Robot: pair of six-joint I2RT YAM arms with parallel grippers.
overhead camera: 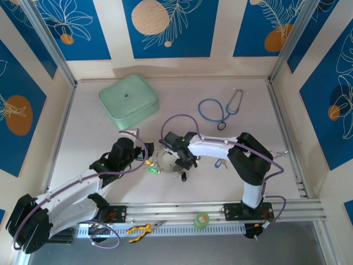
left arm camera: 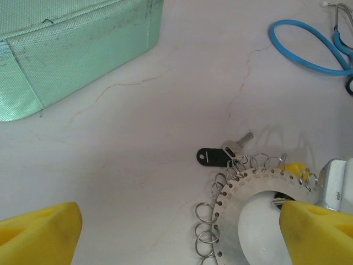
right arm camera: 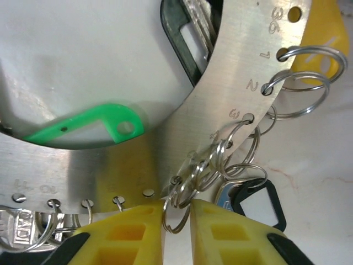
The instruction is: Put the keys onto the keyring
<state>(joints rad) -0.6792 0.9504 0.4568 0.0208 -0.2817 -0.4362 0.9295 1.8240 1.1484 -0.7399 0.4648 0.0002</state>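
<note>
The keyring [overhead camera: 165,160] is a flat silvery disc lying mid-table between the two arms, with numbered holes and small split rings round its rim [right arm camera: 220,110]. My right gripper [right arm camera: 177,221] is closing on one small split ring [right arm camera: 180,216] at the disc's edge. A key with a black tag [right arm camera: 255,205] hangs on rings just right of it, and a green tag [right arm camera: 105,124] lies in the disc's hole. My left gripper [left arm camera: 176,226] stands wide open, its right finger [left arm camera: 317,232] over the keyring [left arm camera: 242,196]. Another black-tagged key [left arm camera: 212,157] lies at the far rim. A blue-tagged key [overhead camera: 220,163] lies apart on the table.
A mint-green pouch [overhead camera: 129,100] sits at the back left and a blue stethoscope [overhead camera: 220,109] at the back right. A green tape roll [overhead camera: 202,220] and yellow-handled pliers [overhead camera: 140,229] lie on the front rail.
</note>
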